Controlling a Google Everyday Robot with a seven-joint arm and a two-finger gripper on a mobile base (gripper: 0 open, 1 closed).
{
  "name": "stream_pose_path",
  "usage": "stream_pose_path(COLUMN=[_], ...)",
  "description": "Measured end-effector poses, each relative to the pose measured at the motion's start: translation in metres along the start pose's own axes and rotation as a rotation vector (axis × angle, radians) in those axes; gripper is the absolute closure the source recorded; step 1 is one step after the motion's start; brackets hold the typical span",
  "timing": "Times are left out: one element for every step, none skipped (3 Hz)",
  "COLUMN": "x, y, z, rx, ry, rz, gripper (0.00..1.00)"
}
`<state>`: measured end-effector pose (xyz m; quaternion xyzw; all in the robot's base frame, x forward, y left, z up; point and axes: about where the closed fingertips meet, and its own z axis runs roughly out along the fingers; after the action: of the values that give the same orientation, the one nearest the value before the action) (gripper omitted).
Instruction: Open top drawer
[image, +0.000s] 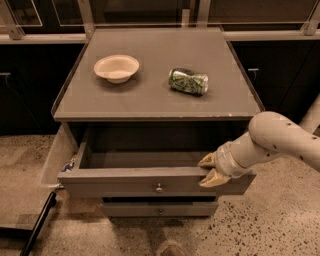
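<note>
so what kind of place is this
Probably a kitchen or office pantry area: a grey drawer cabinet holding a bowl and a crushed can, with dark cupboards behind. The hand is opening around the open top drawer at its front's right side.

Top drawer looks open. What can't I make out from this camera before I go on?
Camera view only:
- top drawer: floor near the front hidden by its own front panel.
- gripper at the panel's right end: whether it holds the panel is unclear.
- lower drawer: top edge hidden under the open one.
- arm: cut off by the right edge.
- can: label cannot be read.
</note>
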<state>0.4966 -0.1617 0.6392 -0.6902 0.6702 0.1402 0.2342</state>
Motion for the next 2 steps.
stream_pose_path(x=[-0.004, -0.005], y=[-0.002, 0.011], z=[0.003, 0.009], rx=[-0.013, -0.031], ry=[-0.007, -0.023], rz=[0.001, -0.002], gripper=[0.35, 0.12])
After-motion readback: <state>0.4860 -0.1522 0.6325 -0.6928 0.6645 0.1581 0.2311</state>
